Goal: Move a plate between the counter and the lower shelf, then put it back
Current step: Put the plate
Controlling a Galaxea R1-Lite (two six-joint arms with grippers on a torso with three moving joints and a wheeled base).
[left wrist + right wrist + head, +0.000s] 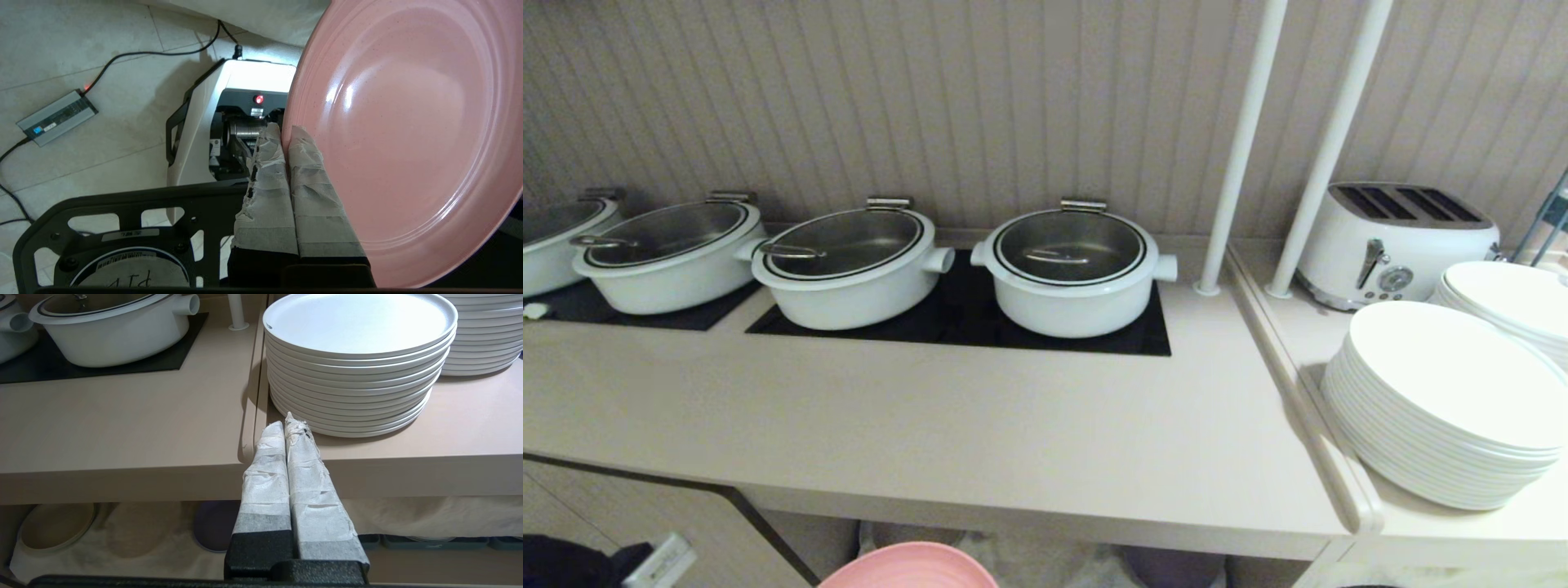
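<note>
left gripper (288,134): taped fingers pinch the pink plate (404,139) by its rim.
plate: bottom centre of head view, below the counter (980,441) edge.
right gripper (288,424): clenched, empty.
risk: edge-only pinch; plate may slip or strike the counter edge.

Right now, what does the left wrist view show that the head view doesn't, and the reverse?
Only the left wrist view shows the left tool shut on the rim of the round glossy pink plastic plate, above a tiled floor with a grey power brick. Only the head view shows the glossy beige counter, four white lidded pots, a white toaster and stacked white plates. Both show the pink plate.
</note>
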